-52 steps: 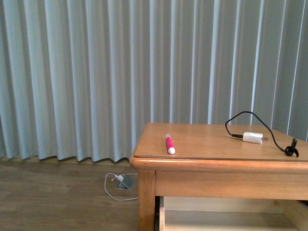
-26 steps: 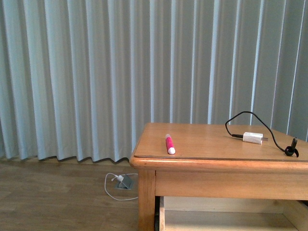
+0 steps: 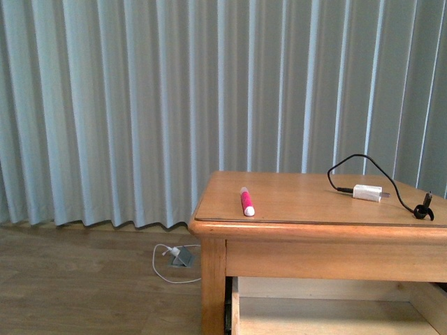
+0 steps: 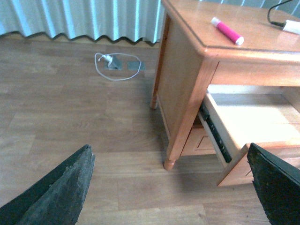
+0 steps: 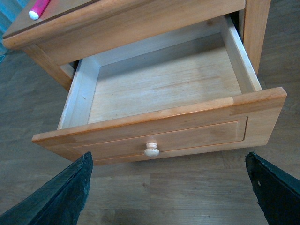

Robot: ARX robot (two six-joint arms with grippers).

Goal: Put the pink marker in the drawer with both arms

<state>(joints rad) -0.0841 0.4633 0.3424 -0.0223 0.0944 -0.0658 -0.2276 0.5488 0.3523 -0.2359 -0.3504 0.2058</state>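
Pink against honey-coloured wood: from the front view you see the pink marker [image 3: 246, 201] lying flat on the table [image 3: 307, 206] near its left end, white tip toward you, well apart from the white charger [image 3: 367, 192] and its looping black cable [image 3: 391, 185] on the right. Below the tabletop the drawer [image 3: 328, 317] stands pulled out, and grey curtains [image 3: 140, 105] hang behind. Neither arm shows in this view. From the left wrist view, your left gripper [image 4: 168, 154] hangs over the wooden floor [image 4: 70, 117] beside the table's corner leg, its two black fingers [image 4: 61, 190] spread wide at the picture's edges; the marker [image 4: 227, 31] rests on the tabletop above the open drawer [image 4: 253, 117], and a white cord [image 4: 112, 70] lies on the floor near the curtain. From the right wrist view, your right gripper [image 5: 168, 159] sits just in front of the drawer [image 5: 154, 84], fingers [image 5: 63, 192] likewise wide apart, with the round knob [image 5: 151, 149] between them; only the marker's white-tipped end [image 5: 39, 8] shows on the tabletop.
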